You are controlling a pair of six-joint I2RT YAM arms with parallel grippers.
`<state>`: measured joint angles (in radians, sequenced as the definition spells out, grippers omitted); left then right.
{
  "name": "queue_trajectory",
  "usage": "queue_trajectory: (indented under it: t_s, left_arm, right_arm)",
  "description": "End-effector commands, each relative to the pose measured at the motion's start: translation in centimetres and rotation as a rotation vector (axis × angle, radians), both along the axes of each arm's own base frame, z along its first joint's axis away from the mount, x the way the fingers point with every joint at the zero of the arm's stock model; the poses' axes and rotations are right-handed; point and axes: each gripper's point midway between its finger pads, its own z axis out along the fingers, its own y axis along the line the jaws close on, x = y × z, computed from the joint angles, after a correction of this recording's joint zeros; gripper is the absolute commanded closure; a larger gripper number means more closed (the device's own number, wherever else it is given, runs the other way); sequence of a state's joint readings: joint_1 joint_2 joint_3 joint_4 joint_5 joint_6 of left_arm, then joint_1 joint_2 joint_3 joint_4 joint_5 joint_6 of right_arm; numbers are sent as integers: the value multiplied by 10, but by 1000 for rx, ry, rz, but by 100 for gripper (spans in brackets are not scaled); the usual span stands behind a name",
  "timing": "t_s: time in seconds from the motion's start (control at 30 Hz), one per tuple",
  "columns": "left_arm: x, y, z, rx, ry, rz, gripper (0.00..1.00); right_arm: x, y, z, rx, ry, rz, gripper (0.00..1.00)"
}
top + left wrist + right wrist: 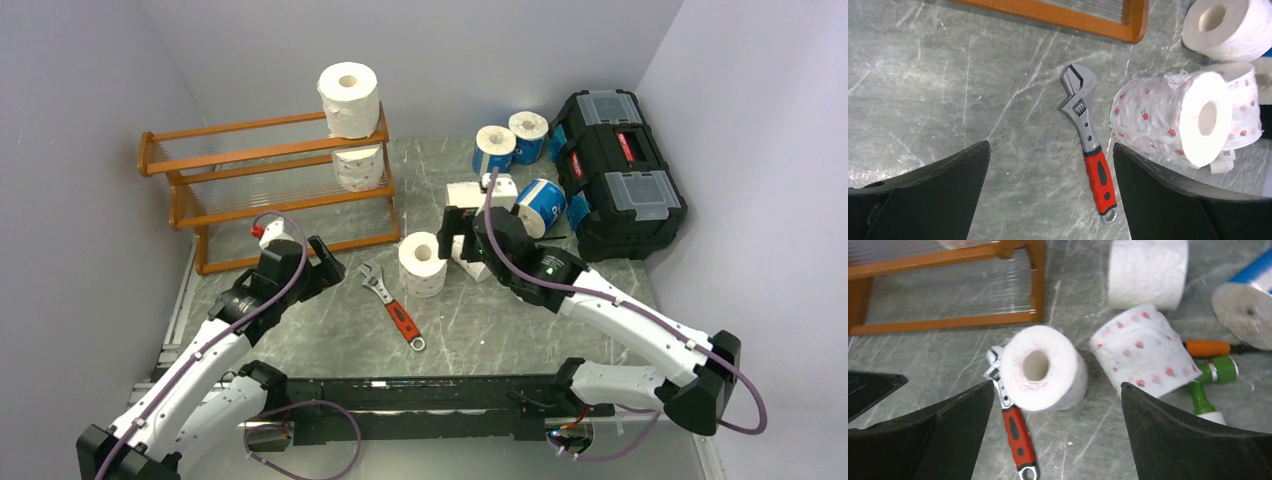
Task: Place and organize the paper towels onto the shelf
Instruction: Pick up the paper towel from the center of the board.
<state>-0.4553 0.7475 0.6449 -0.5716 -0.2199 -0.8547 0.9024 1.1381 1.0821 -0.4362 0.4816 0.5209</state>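
1. The left claw [1051,145] is hanging low over the surface [923,90] with its fingers spread wide, gripping nothing.
2. A wrench [1085,135] is lying flat just ahead of that claw, in line with the gap between its fingers. Its red handle is pointing back at the claw.
3. A printed roll [1173,117] is standing on end just right of the wrench, ahead of the left claw's right finger.
4. The right claw [1057,384] is spread wide too and is holding nothing. It is facing the same printed roll, which is sitting just ahead of it, close to its left finger.
5. A second printed roll [1143,352] is lying tilted ahead of the right claw's right finger, just beside the first.
6. A white roll [1147,272] is sitting farther ahead of the right claw, and a blue roll [1245,302] is lying off to its right.
7. An orange-handled [1208,347] screwdriver and a green T-shaped piece are poking out from behind the second printed roll.
8. The shelf [270,185] is standing ahead of the left claw and ahead-left of the right one.
9. A top roll [349,98] is standing on the shelf's highest tier at its right end, and a lower roll [358,167] is sitting on the tier beneath it.
10. Two upright blue-wrapped rolls [494,148] are standing well beyond the right claw, near a toolbox [618,170].
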Motion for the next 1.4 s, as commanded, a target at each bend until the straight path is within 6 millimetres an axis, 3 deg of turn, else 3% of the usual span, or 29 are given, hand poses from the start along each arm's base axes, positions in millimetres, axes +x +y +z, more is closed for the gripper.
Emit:
queue_trajectory:
  t_s: [0.0, 0.17, 0.33, 0.47, 0.77, 1.03, 1.37]
  left_arm:
    - [6, -16, 13, -31, -10, -67, 1]
    - [12, -41, 26, -66, 6, -185, 1]
    - [21, -56, 38, -95, 14, -212, 1]
    - [24, -81, 46, -69, 44, -249, 1]
    - [34, -141, 29, 41, 176, -315, 9]
    - [46, -157, 10, 32, 244, -236, 16]
    - [55, -170, 0, 73, 270, -228, 19]
  right_arm:
    - [11, -34, -2, 144, -10, -146, 0]
    - [14, -67, -19, 213, 14, -211, 0]
    - [9, -79, -24, 199, 2, -233, 1]
    - [7, -87, -30, 180, 4, -260, 1]
    - [1, -98, -39, 147, 13, -280, 1]
    - [-6, -104, -43, 140, 12, -279, 2]
    - [-8, -106, -44, 128, 12, -275, 2]
